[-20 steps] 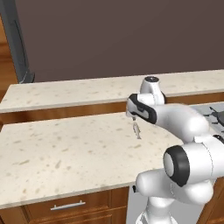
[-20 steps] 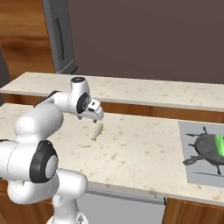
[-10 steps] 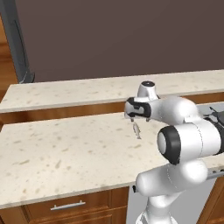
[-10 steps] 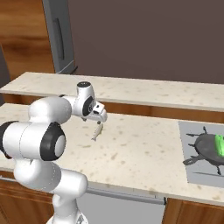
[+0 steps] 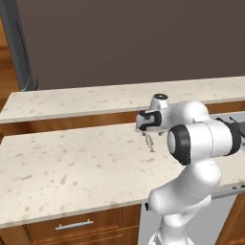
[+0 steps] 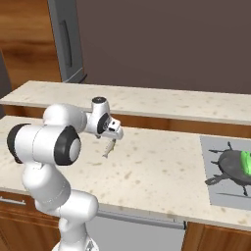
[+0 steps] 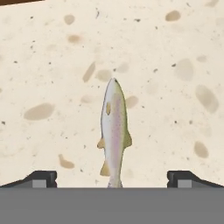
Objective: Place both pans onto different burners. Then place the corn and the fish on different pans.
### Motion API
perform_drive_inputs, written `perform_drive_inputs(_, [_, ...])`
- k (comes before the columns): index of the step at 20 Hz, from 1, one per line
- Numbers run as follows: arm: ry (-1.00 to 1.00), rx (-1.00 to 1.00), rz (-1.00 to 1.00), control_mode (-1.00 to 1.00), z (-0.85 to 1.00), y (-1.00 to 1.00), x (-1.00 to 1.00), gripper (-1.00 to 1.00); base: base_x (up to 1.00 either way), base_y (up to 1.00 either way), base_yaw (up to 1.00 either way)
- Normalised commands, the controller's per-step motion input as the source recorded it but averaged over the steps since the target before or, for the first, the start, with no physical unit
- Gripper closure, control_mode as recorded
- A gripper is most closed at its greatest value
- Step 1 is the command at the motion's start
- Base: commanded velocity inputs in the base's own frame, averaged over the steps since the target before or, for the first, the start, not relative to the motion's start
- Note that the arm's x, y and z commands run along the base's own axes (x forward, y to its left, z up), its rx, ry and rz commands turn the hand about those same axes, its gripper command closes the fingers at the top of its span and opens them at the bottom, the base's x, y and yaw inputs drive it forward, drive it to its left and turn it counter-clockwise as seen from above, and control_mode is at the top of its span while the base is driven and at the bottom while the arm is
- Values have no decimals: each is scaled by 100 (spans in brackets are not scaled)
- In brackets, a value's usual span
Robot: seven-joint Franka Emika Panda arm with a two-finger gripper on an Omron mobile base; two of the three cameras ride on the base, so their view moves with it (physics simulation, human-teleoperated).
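On speckled beige counter (image 7: 175, 65); fish (image 7: 114, 131) lying flat

Speckled beige counter (image 5: 72, 167), dark wall (image 5: 134, 43), wood cabinets (image 5: 72, 225).

The arm (image 6: 54, 147) is a chain of glossy white, rounded shells, fat as bent tubes, with a matte black ring at each joint; one broad black disc faces the camera at about 9 o'clock in the right base view. A small white cap with a dark round top crowns the wrist (image 5: 159, 101). At 6 o'clock in the hand view, two small dark finger tips (image 7: 41, 178) with grey faces rise.
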Motion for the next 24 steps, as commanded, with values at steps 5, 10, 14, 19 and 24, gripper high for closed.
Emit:
perform_drive_inputs(5, [2,0,0,-100,-23,0,19,-100,0,0,0])
perform_drive_inputs(10, [0,0,0,-100,-29,0,15,-100,0,0,0])
perform_drive_inputs(14, [0,0,0,-100,-30,0,13,-100,0,0,0])
perform_drive_inputs(19, [0,0,0,-100,-31,0,15,-100,0,0,0])
perform_drive_inputs(24, [0,0,0,-100,-24,-1,16,-100,0,0,0])
